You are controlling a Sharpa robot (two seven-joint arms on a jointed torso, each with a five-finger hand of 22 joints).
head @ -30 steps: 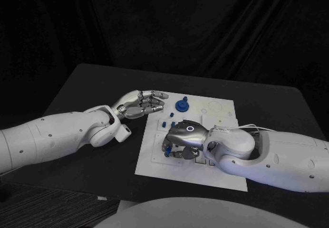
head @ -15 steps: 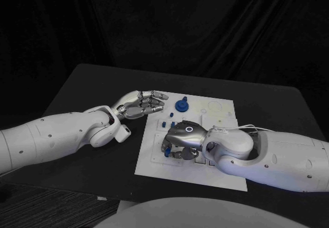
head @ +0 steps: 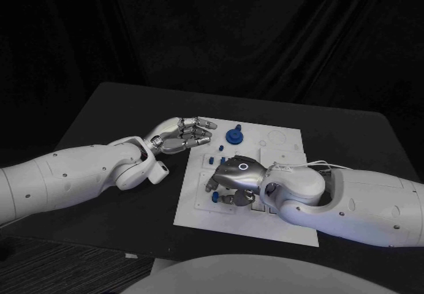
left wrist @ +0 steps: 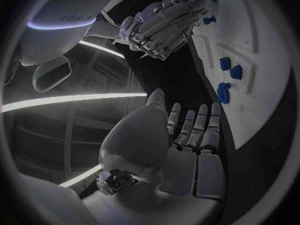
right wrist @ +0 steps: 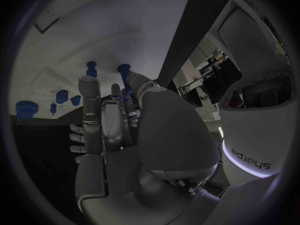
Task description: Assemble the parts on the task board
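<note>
The white task board (head: 283, 214) lies mid-table. My right hand (head: 235, 177) hovers low over its left middle, fingers apart and pointing down at two upright blue pegs (right wrist: 91, 67) (right wrist: 124, 70). The thumb tip lies beside one peg, and nothing is held. One of these pegs (head: 215, 197) stands free by the fingertips. My left hand (head: 182, 135) hangs off the board's far left corner with its fingers (left wrist: 187, 127) stretched out and empty. A round blue knob (head: 234, 136) and a small blue piece (head: 219, 147) sit at the board's far end.
Three blue parts (left wrist: 225, 63) (left wrist: 235, 72) (left wrist: 223, 92) stand in the board (left wrist: 262, 45) just beyond my left hand. Bare black table (head: 124, 104) surrounds the board. A white cable (head: 309, 164) runs along my right wrist.
My right hand has hardly moved. The left arm has not moved.
</note>
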